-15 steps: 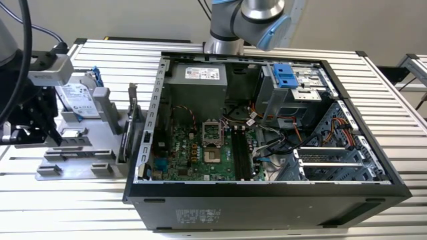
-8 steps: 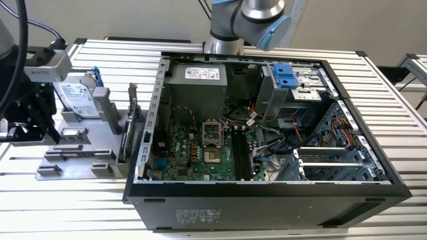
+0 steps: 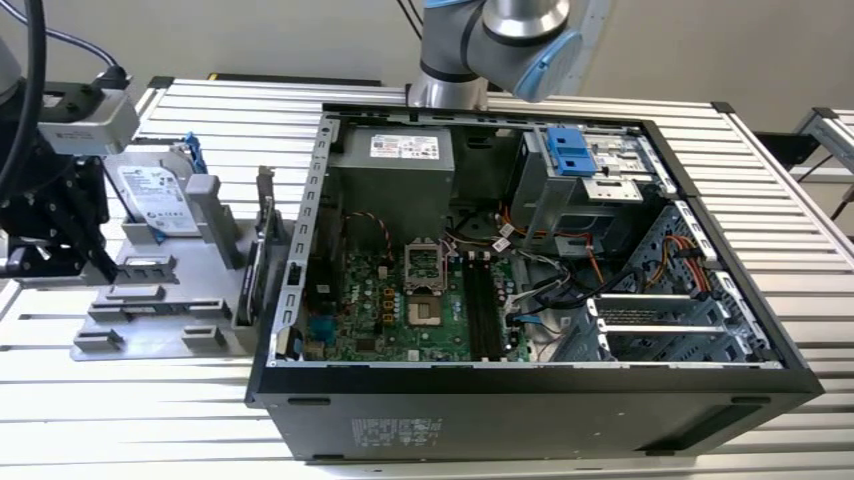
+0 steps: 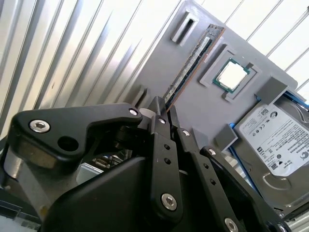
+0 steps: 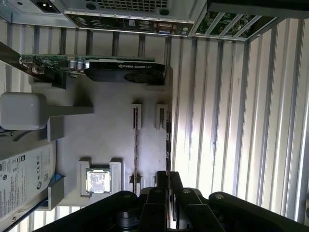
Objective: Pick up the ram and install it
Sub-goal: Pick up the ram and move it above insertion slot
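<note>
While the one gripper (image 4: 165,108) hangs low over the grey fixture tray (image 4: 203,113), its jaws stand narrow, closed on the near end of one ram (image 4: 190,63). Two rams are counted: a thin stick seen edge-on in both wrist views, held in the air and running straight away from the jaws, and another standing in the tray's slots. The held ram is lifted clear of the tray. One square processor chip (image 4: 232,75) lies flat in a raised pocket just beside the standing ram. One silver hard drive (image 4: 275,140) rests tilted at the tray's edge, beyond the chip and apart from the rams. One larger card with a black cover (image 5: 120,70) stands upright at the tray's far end in the first wrist view, and two small slotted brackets (image 5: 136,116) sit between it and the jaws. One open computer case (image 3: 534,410) lies on the slatted metal surface (image 3: 134,420), to the exterior view's right of the tray, with its board exposed.
</note>
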Tool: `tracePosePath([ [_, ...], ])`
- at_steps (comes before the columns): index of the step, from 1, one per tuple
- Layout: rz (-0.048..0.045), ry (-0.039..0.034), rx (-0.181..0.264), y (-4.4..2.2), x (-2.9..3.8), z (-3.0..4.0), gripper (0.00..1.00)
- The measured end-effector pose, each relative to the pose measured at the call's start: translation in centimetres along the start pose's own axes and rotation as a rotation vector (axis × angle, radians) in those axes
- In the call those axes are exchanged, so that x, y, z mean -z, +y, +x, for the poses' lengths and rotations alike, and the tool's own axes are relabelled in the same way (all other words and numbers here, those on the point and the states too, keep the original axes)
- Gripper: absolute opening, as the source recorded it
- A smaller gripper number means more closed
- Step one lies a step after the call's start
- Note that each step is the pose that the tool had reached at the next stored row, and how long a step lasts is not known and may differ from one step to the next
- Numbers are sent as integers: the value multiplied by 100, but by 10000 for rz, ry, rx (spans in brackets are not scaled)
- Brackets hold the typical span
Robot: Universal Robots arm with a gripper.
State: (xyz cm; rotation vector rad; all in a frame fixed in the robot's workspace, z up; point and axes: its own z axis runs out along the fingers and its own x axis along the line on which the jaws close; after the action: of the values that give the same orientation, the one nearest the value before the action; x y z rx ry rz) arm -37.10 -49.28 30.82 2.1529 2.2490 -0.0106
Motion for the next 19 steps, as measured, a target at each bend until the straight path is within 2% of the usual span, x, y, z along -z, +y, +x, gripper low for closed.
tracePosePath([
  [19,0,0,-1,5,167,69,0],
])
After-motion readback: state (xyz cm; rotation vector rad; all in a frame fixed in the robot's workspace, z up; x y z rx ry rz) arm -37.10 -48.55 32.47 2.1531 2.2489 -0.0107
